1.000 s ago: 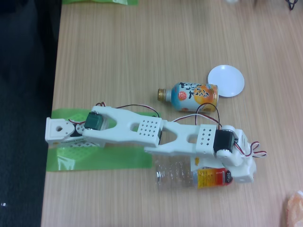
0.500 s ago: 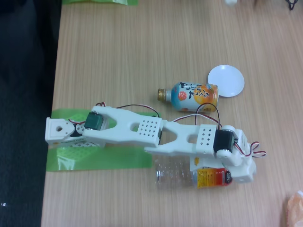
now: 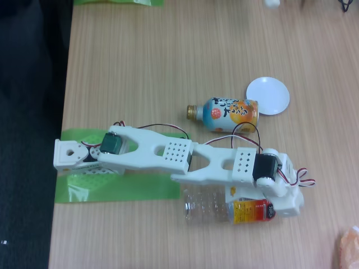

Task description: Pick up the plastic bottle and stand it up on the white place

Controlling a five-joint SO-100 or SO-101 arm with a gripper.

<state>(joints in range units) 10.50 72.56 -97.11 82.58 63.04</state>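
The plastic bottle (image 3: 216, 208) lies on its side near the table's front edge in the fixed view, clear body to the left, yellow-red label (image 3: 255, 203) to the right. Its cap end is hidden under my white gripper, which sits low over the label end. The fingers are covered by the gripper body, so I cannot tell whether they grip the bottle. The white place (image 3: 268, 95), a small round dish, rests further back and slightly right, apart from the bottle.
An orange-and-blue bottle-can (image 3: 227, 112) with a gold cap lies between my arm and the dish, touching the dish's left rim. The arm base (image 3: 70, 154) stands on green tape (image 3: 118, 188) by the table's left edge. An orange object (image 3: 349, 246) pokes in at bottom right.
Almost nothing differs. The bottle's clear end has shifted a hair to the left; the arm keeps its pose.
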